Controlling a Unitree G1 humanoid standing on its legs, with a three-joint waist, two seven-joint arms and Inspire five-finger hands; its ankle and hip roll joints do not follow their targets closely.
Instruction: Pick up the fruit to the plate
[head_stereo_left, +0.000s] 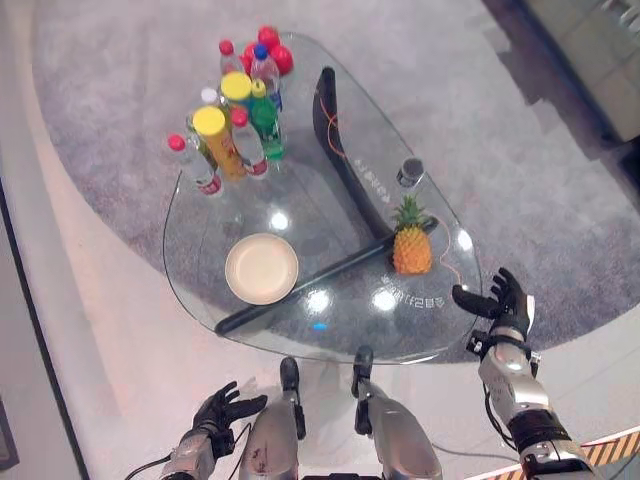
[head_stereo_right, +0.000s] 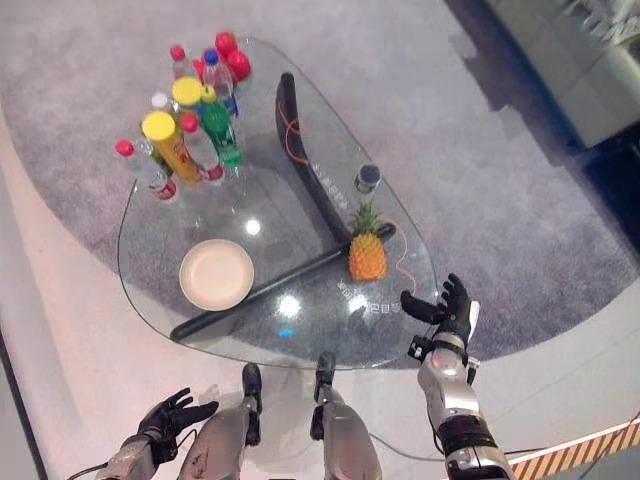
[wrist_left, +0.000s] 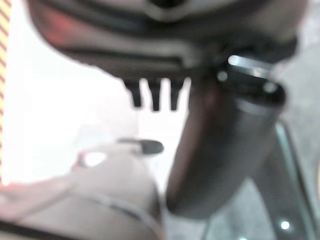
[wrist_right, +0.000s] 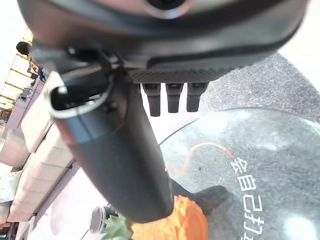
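Observation:
A small pineapple (head_stereo_left: 411, 243) stands upright on the glass table (head_stereo_left: 340, 330), near its right edge. A round cream plate (head_stereo_left: 261, 268) lies on the glass to the pineapple's left. My right hand (head_stereo_left: 503, 301) hovers open just off the table's right edge, a short way right of the pineapple, holding nothing. In the right wrist view the pineapple (wrist_right: 175, 225) shows past the thumb (wrist_right: 117, 155). My left hand (head_stereo_left: 222, 409) hangs open below the table's near edge, away from the objects.
Several bottles and yellow-lidded cans (head_stereo_left: 232, 125) cluster at the table's far left, with red balls (head_stereo_left: 272, 50) behind them. A small grey cylinder (head_stereo_left: 409, 172) stands behind the pineapple. Dark table supports (head_stereo_left: 340, 150) run under the glass. Grey carpet lies beyond the table.

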